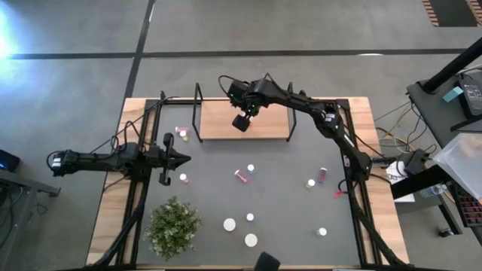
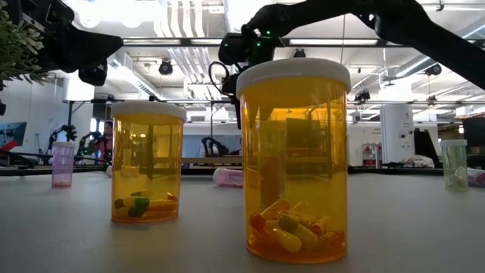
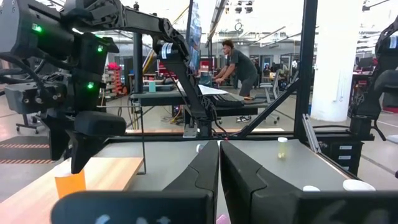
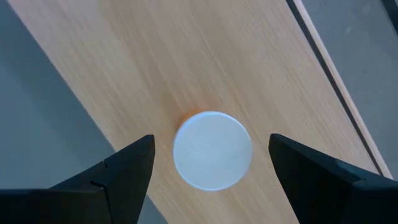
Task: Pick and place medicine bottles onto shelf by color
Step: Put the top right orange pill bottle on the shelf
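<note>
Right wrist view: right gripper (image 4: 211,168) spread wide, holding nothing, straddling an orange bottle (image 4: 212,149) upright on the shelf (image 4: 261,68). Likely light, rigid, slick; grip the body below the cap. Wire frame (image 1: 198,113) well aside; room above. Left gripper (image 1: 181,157) closed, waiting near the table's left edge.

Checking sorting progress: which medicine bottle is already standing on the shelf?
The orange bottle, white cap up, directly under the open right end effector. It alone stands on the wooden shelf; the others sit on the grey mat.
</note>
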`<move>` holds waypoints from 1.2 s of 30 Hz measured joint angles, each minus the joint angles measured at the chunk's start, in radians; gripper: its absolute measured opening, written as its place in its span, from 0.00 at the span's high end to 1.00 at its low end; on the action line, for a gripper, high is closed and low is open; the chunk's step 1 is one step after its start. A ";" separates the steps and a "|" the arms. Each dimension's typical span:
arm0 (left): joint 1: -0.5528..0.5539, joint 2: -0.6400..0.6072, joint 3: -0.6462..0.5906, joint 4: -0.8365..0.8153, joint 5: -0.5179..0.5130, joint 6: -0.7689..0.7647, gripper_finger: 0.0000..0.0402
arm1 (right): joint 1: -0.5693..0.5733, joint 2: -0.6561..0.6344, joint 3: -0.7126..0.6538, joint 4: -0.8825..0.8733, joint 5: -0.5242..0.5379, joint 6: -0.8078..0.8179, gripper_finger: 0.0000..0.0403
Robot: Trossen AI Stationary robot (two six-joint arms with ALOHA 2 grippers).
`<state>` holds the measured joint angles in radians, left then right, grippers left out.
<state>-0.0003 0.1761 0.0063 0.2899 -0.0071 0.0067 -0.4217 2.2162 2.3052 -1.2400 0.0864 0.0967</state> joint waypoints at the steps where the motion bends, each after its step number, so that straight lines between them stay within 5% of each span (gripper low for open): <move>1: 0.000 0.000 0.000 0.000 0.000 0.000 1.00 | -0.002 0.000 -0.002 0.000 0.000 0.000 0.25; 19: 0.000 0.000 0.000 0.000 0.000 0.000 1.00 | -0.009 -0.001 -0.092 0.052 -0.001 -0.019 0.26; 36: 0.000 0.000 0.000 0.000 0.000 0.000 1.00 | -0.014 -0.002 -0.093 0.072 0.000 -0.028 0.50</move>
<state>-0.0006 0.1761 0.0063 0.2901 -0.0070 0.0066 -0.4354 2.2143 2.2124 -1.1683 0.0860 0.0689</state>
